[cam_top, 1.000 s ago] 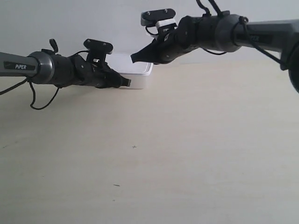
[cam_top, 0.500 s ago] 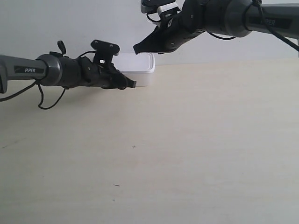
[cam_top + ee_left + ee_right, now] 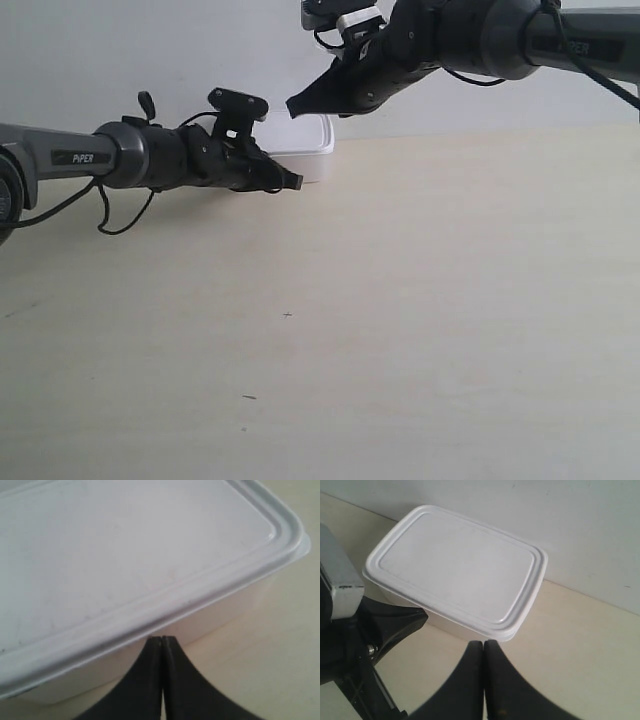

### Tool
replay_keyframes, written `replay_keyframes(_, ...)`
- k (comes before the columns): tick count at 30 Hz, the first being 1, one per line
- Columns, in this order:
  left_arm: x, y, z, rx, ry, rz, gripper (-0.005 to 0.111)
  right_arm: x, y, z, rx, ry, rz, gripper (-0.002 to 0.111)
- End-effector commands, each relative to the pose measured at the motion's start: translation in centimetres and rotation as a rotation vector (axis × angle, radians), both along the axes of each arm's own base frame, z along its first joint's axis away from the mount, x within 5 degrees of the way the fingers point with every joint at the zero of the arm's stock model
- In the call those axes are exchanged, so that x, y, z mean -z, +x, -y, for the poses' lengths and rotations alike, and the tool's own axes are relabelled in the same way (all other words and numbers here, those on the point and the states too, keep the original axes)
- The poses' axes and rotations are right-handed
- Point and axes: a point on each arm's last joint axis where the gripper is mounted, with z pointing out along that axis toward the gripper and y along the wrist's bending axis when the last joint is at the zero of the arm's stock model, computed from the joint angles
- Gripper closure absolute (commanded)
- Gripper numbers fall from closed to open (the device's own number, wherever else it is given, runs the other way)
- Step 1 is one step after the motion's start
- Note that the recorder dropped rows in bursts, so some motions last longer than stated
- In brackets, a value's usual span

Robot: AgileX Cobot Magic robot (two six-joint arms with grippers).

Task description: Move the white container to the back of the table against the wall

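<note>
The white container sits at the back of the table, close to the wall. Its lid is on. My left gripper is the arm at the exterior view's left, low over the table. It is shut on nothing, and its tips rest at the side wall of the container, just under the lid rim. My right gripper hangs above the container, shut and empty. In the right wrist view its tips hover over the near corner of the container.
The left arm's black body hangs beside the container over the table. Tiny dark specks mark the wide bare tabletop in front. The wall stands just behind the container.
The left gripper has slid forward with the container, which has moved toward the wall. The right arm rose earlier and has since stayed still.
</note>
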Motion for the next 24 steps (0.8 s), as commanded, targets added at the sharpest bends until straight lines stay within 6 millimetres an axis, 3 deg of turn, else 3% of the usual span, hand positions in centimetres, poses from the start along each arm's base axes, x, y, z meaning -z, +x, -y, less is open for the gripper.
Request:
replay_keyframes(1,-0.2,0.4,-0.1,-0.027,-0.018,0.032,0.107,-0.8,0.0,0.2,-0.006,-0.010,0.021,0.108)
replay_keyframes(19,0.4,-0.7,0.0,0.087,0.065,-0.098,0.107,-0.6,-0.2,0.3,-0.024,-0.040,-0.009,0.108)
replay_keyframes(24,-0.5,-1.8,-0.8,0.083,0.093,-0.095,0.107,-0.5,-0.2,0.3,-0.023,-0.039,-0.013,0.108)
